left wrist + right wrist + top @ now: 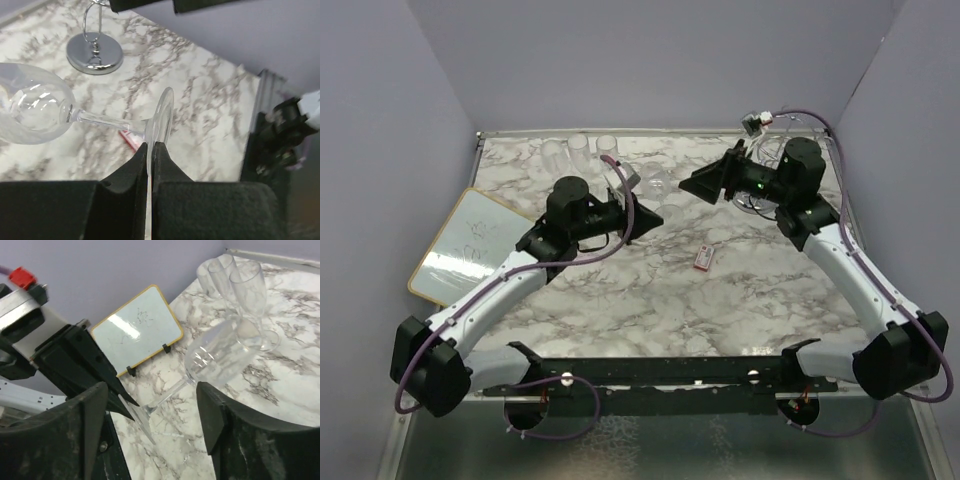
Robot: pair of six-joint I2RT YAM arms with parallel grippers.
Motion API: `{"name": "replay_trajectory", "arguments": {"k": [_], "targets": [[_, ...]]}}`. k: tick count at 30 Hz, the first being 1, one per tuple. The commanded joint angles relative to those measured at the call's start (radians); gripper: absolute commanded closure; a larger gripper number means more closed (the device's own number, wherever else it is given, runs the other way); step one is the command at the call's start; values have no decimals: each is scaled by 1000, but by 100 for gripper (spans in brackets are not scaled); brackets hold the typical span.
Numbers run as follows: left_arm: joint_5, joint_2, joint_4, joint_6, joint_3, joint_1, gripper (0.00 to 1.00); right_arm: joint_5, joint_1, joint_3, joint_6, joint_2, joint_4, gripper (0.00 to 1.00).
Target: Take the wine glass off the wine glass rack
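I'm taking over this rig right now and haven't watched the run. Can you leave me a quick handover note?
Grip: the left claw is shut on the foot rim of the wine glass, holding it sideways above the table.
Free: the right claw is open and holds nothing.
Stand: the rack is upright on the table, apart from the glass.
Done: the glass is off the rack.
Left: probably only setting the glass down safely.

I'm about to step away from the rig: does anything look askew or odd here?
Yes: the wine glass is off the wine glass rack but hangs sideways above the table, pinched only by the rim of its foot in the left gripper. The right gripper is open.
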Motion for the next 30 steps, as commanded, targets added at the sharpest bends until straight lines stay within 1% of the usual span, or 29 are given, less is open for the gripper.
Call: {"name": "replay_trajectory", "arguments": {"k": [1,2,3,6,11,14,18,22,25,28,30], "targets": [[-127,-103,-115,510,-28,-59,100,121,4,67,-264,-87,-253,23],[-145,-121,-112,563,-47,-78,100,145,4,80,-296,-92,-284,19],[-134,-138,-109,615,-68,-97,100,164,4,97,-329,-94,-322,18],[-65,-189,-105,771,-133,-137,100,228,4,142,-387,-80,-411,17],[-23,-295,-104,927,-224,-190,100,246,3,128,-491,-112,-428,16],[-18,-373,-106,1000,-282,-214,100,167,4,143,-550,-131,-465,16],[35,-432,-133,1034,-313,-238,100,-20,4,223,-572,-77,-577,16],[69,-463,-182,1037,-314,-269,100,-183,4,325,-531,32,-699,17],[80,-495,-213,1044,-327,-288,100,-326,4,366,-492,86,-746,17],[77,-530,-234,1057,-340,-304,100,-401,3,399,-472,132,-801,24],[77,-549,-241,1068,-351,-313,100,-426,4,391,-427,144,-801,26]]}}
